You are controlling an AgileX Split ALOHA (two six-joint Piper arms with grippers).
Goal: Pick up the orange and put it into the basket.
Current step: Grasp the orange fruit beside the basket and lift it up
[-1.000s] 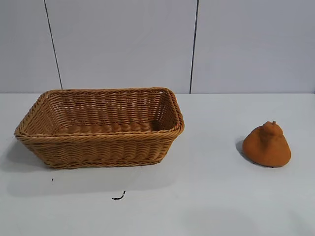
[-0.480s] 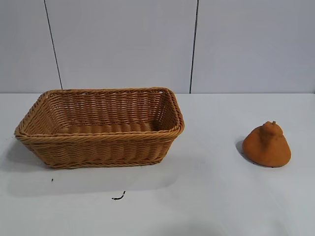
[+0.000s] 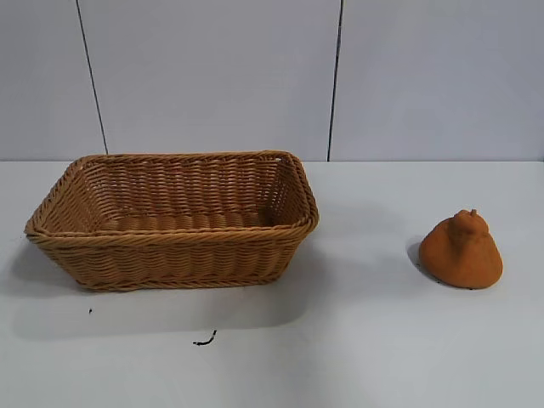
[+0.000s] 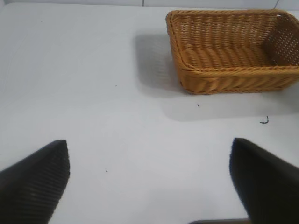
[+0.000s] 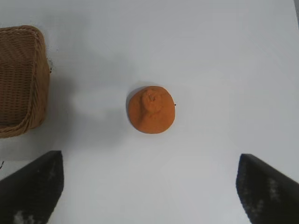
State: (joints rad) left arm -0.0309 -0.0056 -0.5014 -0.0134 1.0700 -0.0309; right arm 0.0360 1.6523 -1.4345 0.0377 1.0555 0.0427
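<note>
**Orange on the table, basket apart**

Where the white table [image 3: 365,340] runs to the right, we see the orange [image 3: 461,252] sitting upright, knob on top, well apart from the basket [image 3: 174,223] at the left. The right gripper [image 5: 149,186] hangs above the fruit with fingers spread wide, holding nothing. The left gripper [image 4: 149,182] (also spread wide) hovers over bare tabletop near the basket. A small dark mark [image 3: 205,340] lies before the basket. Behind, we see a pale panelled wall [image 3: 212,76].
</note>
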